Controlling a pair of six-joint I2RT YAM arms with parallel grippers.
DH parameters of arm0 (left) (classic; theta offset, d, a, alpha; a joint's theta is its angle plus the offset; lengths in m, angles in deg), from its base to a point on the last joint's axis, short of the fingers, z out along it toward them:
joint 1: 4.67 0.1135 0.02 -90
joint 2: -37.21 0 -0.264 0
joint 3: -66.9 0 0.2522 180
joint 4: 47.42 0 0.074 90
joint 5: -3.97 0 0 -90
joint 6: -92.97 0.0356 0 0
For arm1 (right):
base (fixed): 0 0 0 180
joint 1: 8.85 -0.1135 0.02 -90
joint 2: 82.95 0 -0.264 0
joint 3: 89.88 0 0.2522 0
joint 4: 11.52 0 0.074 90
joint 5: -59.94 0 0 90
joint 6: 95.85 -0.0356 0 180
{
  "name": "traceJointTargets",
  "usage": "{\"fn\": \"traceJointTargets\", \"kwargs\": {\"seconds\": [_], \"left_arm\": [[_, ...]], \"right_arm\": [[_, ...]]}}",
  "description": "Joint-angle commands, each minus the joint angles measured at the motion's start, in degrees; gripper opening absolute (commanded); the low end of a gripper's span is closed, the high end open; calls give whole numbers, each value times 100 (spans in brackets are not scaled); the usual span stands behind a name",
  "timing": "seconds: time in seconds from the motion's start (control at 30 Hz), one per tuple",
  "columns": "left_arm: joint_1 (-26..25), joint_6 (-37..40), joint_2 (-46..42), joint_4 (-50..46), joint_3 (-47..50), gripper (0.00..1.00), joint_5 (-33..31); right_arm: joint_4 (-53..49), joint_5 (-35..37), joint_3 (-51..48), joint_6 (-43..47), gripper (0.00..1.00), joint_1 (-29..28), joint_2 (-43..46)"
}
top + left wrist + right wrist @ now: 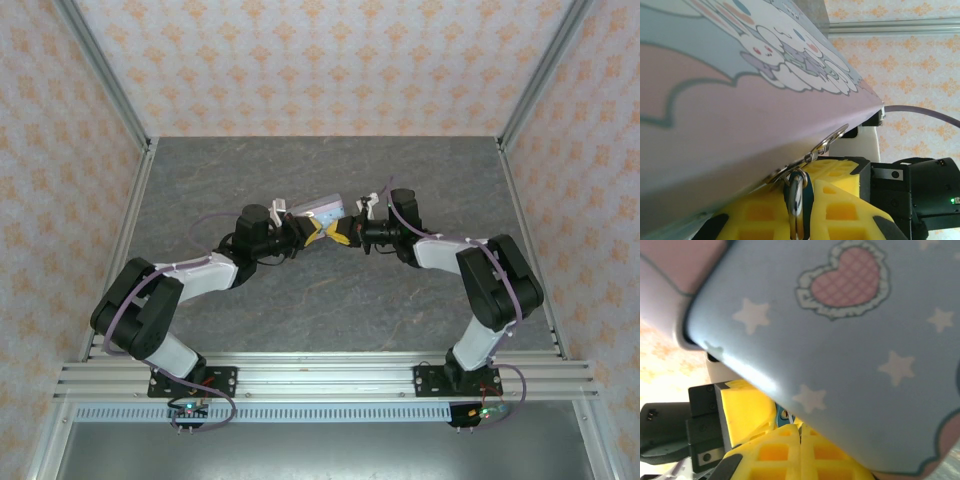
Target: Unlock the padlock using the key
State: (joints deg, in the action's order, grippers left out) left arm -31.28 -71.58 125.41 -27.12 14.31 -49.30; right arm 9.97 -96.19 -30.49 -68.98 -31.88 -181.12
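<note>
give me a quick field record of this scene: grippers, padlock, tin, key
left gripper: shut on the padlock
right gripper: shut, tips close to the left gripper's
padlock: hanging from the tin box by its metal hasp
tin box: cartoon-printed, close against both grippers
key: too small to make out
</note>
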Motion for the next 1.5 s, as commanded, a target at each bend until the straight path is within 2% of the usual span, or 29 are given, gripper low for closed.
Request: {"fn": "traceJointTargets", "kwargs": {"seconds": [0.0,0.1,0.17,0.33,0.47,0.67,0.8,1.07,1.23,1.33,1.47], "left_arm": [[-466,168,-330,671,-153,0,1319],[-464,168,-339,657,-151,0,1311],[-462,176,-352,645,-151,0,1302],[-466,164,-330,643,-160,0,1275],[-468,148,-359,673,-143,0,1249],[-465,158,-365,621,-142,0,1241],[-468,175,-365,611,-151,0,1240],[-468,273,-387,509,-151,0,1259],[-461,339,-418,462,-142,0,1270],[-463,353,-418,466,-134,0,1267],[-460,361,-409,458,-117,0,1276]], "right_arm": [[1428,297,163,-795,0,-104,-47],[-907,535,500,960,0,-179,388],[-1535,566,640,1453,0,-209,467],[-1171,490,472,1452,0,-241,298],[-1687,757,395,2192,0,-315,322],[-2035,1065,372,2681,0,-336,374],[-1723,895,378,2351,0,-335,271],[687,317,195,3,0,-273,-163],[1295,248,215,-802,0,-218,-255],[1351,232,229,-958,0,-172,-293],[604,269,237,-429,0,-108,-282]]}}
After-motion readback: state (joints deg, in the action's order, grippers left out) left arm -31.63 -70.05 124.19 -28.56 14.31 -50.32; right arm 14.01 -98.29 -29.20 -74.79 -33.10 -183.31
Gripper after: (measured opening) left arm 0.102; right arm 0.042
